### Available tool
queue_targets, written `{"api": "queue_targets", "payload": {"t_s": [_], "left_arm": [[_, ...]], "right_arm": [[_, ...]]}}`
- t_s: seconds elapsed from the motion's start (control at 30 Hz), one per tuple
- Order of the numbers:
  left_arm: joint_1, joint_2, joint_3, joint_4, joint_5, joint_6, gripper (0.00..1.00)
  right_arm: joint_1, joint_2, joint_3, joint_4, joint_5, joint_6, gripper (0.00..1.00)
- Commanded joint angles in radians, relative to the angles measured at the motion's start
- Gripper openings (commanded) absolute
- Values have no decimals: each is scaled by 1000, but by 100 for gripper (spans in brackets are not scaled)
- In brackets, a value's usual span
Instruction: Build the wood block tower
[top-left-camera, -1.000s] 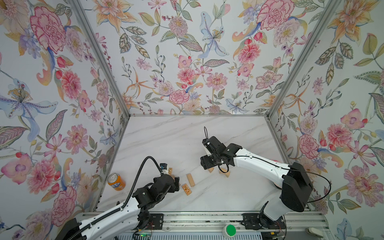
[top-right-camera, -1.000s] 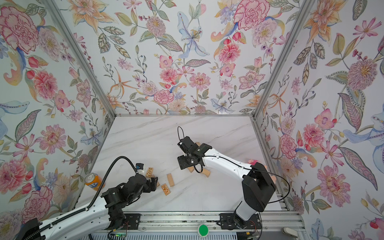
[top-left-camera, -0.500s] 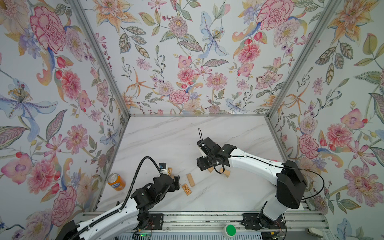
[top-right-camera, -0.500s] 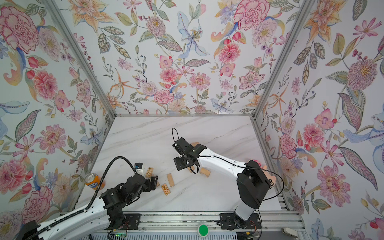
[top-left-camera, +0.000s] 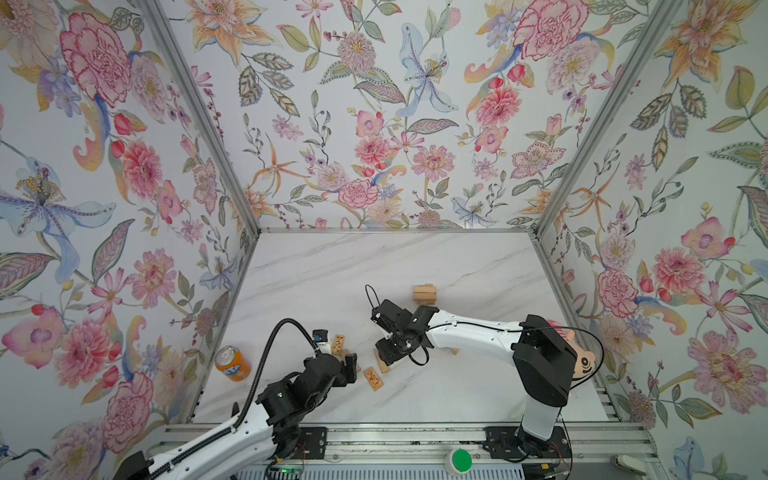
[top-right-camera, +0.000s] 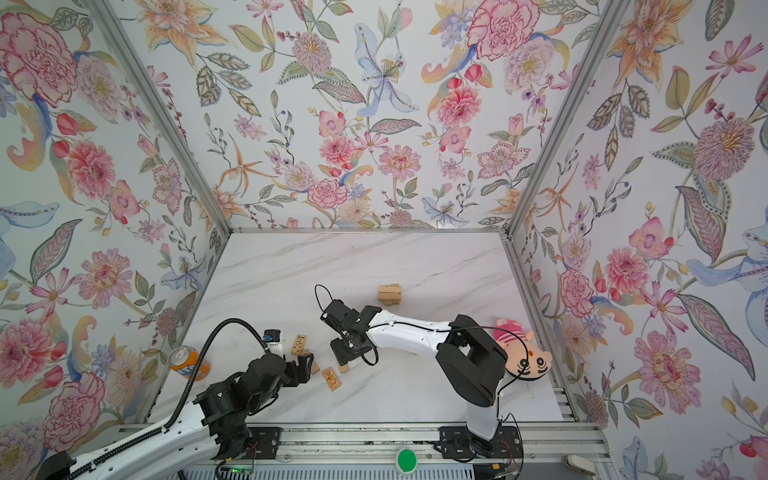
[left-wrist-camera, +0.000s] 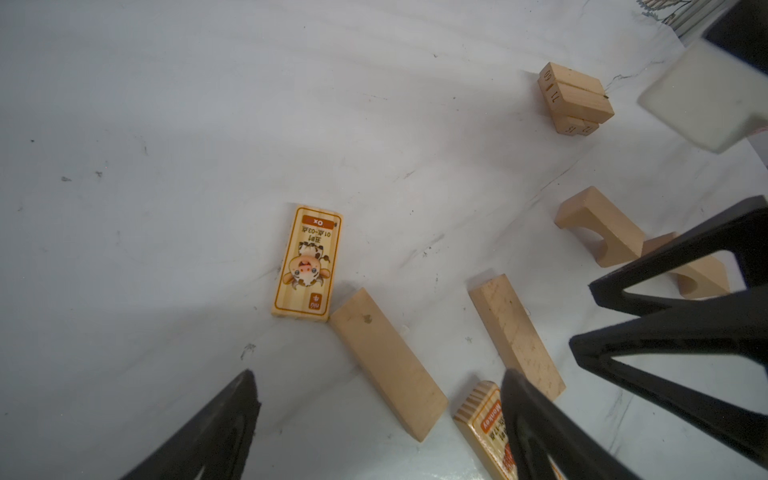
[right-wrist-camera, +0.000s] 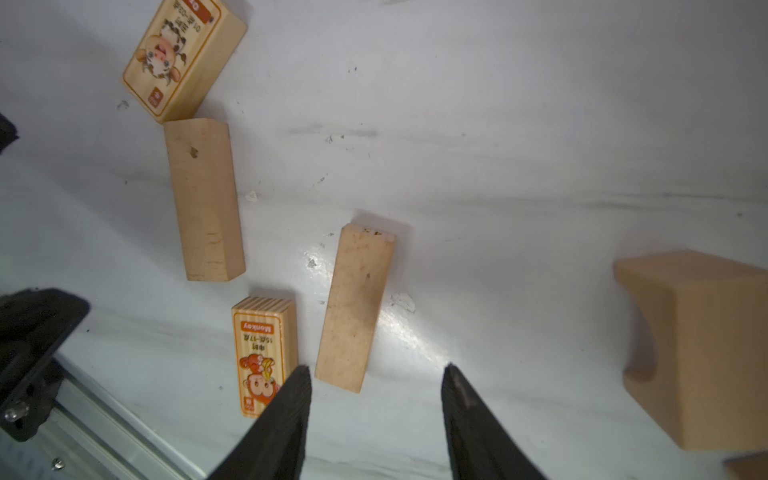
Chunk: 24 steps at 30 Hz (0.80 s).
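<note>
Bright, diffuse light fills both sharp top views; the floral walls bow toward the edges. In the right wrist view glare gleams on the marble tabletop beside a plain block; shadows are soft, the nearby arched block blurred.

Layout entry. My right pincer hangs over the table. A plain block lies just ahead of its tips, in line with the gap, not between them. The monkey block lies just beside that block, next to one finger. Further ahead on the same side is a second plain block. Beyond it, touching at a corner, is the ox block. An arch block sits off the other finger's side. The tower stands behind this pincer, well apart. My left pincer is over the second plain block. The can is to its left, and the doll is right of my right arm.
</note>
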Motion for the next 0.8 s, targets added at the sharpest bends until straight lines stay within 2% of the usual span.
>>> {"api": "queue_targets", "payload": {"t_s": [0.0, 0.43, 0.77], "left_arm": [[11, -19, -23, -26, -17, -11, 92], [12, -37, -29, -25, -14, -9, 92], [10, -92, -29, -61, -17, -9, 93]], "right_arm": [[14, 26, 35, 4, 2, 27, 53], [19, 106, 66, 5, 1, 36, 51], [13, 148, 82, 4, 4, 43, 43]]}}
